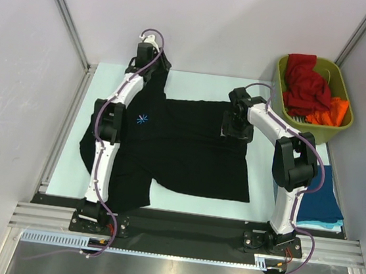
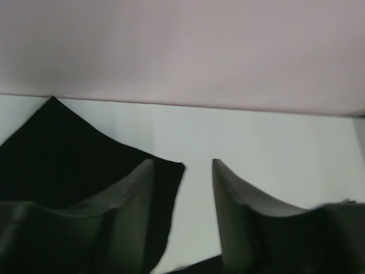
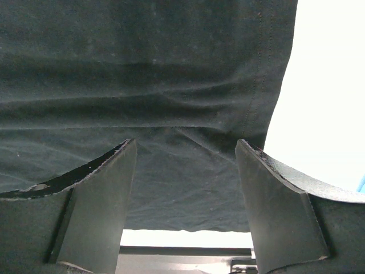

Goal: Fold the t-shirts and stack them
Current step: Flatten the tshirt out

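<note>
Black shirt [image 1: 194, 151]: spread flat mid-table [image 1: 195, 85], starburst print up. Left gripper [image 2: 182, 194]: fingers slightly apart over the shirt's far corner; right gripper [image 3: 185, 177]: fingers wide apart over its right hem. Red shirt [image 1: 305, 81] and orange shirt [image 1: 331, 113]: in bin [image 1: 316, 132], far right; blue shirt [image 1: 325, 193]: flat at the table's near right edge.

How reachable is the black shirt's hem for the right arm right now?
Probably yes: the right gripper is open directly over the black shirt, with the stitched hem close beside it and nothing in between.
</note>
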`<action>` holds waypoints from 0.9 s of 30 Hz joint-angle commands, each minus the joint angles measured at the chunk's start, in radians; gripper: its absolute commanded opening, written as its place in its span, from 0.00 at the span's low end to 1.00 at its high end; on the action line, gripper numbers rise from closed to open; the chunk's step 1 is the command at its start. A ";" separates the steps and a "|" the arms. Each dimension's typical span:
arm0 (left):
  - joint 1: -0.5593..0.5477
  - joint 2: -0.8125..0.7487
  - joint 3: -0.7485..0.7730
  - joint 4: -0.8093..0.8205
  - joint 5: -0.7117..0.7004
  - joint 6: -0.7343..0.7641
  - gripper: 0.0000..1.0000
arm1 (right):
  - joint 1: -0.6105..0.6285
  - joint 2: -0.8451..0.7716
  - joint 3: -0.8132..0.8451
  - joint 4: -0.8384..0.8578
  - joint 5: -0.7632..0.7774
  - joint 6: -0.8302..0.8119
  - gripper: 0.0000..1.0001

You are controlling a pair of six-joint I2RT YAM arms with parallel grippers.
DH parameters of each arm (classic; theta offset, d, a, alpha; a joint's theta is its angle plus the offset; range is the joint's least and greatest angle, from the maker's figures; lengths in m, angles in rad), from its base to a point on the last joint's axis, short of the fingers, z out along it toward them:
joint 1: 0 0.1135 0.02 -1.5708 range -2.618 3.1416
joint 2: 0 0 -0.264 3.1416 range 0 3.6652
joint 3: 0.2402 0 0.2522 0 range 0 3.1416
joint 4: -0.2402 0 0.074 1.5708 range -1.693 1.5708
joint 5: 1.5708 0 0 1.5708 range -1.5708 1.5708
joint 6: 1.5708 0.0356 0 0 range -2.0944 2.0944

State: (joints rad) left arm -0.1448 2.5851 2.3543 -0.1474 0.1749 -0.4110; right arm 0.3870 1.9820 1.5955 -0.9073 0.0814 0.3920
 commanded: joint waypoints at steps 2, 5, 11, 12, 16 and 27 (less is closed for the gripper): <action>0.007 -0.019 0.066 -0.024 -0.119 0.030 0.64 | 0.007 -0.045 0.006 0.001 -0.014 0.008 0.76; 0.017 -0.068 0.054 -0.111 -0.172 0.061 0.71 | 0.013 -0.029 0.030 -0.021 -0.006 0.005 0.76; 0.053 -0.331 -0.156 -0.340 -0.347 0.147 0.75 | -0.016 0.023 0.125 -0.096 0.026 -0.031 0.78; 0.059 -0.367 -0.197 -0.365 -0.359 0.158 0.74 | -0.043 0.026 0.151 -0.091 0.017 -0.036 0.78; 0.105 -0.557 -0.479 -0.397 -0.293 0.233 0.73 | -0.097 0.089 0.288 -0.030 -0.054 -0.035 0.83; 0.255 -0.473 -0.554 -0.497 -0.023 0.080 0.56 | -0.103 0.561 0.957 -0.029 -0.026 -0.022 0.80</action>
State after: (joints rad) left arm 0.1238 2.0342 1.7580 -0.5697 0.0402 -0.2821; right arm 0.2752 2.5042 2.4935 -0.9348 0.0517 0.3653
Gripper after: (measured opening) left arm 0.568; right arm 0.801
